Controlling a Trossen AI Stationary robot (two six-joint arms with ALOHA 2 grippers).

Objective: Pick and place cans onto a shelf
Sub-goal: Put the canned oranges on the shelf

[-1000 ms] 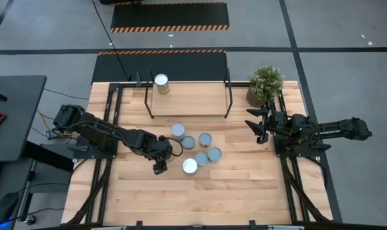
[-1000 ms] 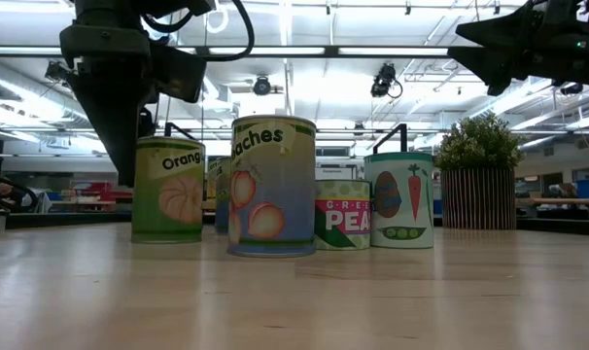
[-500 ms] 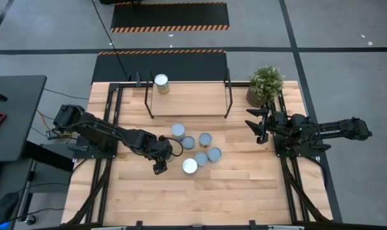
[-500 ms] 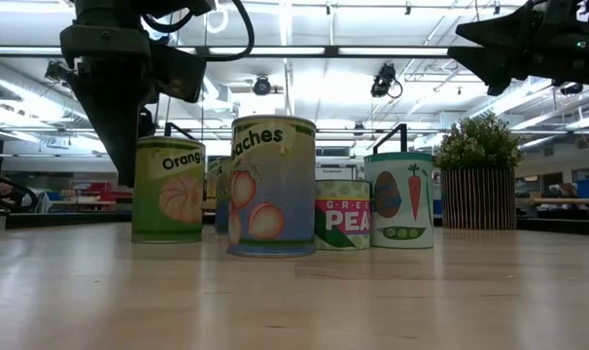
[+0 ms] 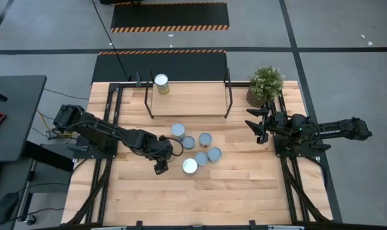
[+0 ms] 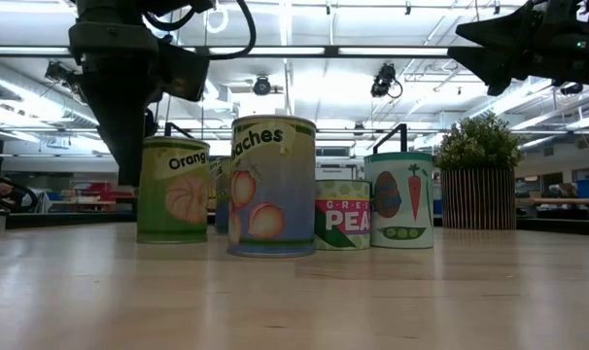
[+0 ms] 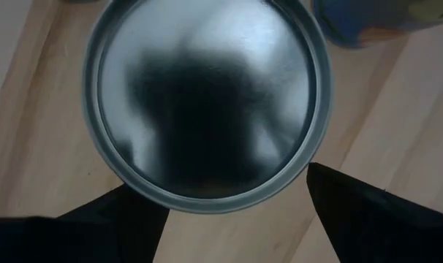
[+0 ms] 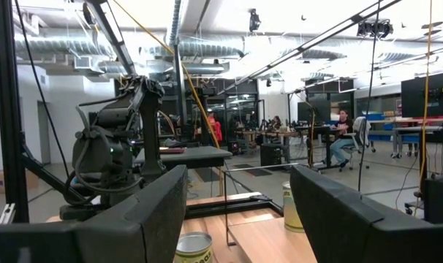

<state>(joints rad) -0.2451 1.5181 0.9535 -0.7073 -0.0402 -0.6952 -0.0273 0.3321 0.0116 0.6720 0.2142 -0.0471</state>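
Observation:
My left gripper hangs over the left end of a cluster of cans and points steeply down onto the orange-labelled can. That can's round silvery top fills the left wrist view, and in the high view my left gripper hides it. The other cans stand upright on the table just right of it. One more can stands on the shelf. My right gripper waits raised at the table's right side, open and holding nothing. My left gripper has the orange-labelled can between its two fingers, which sit on opposite sides of the can just below its top rim. The fingers come from above, pointing steeply down. The can stands upright with its base on the table.
The peaches can, a peas can and a vegetable can stand close to the held can's right. A potted plant stands at the far right corner. The shelf's black posts rise at its ends.
My left gripper and the orange-labelled can have shifted a little toward the table's right. The can is still upright with its base on the table.

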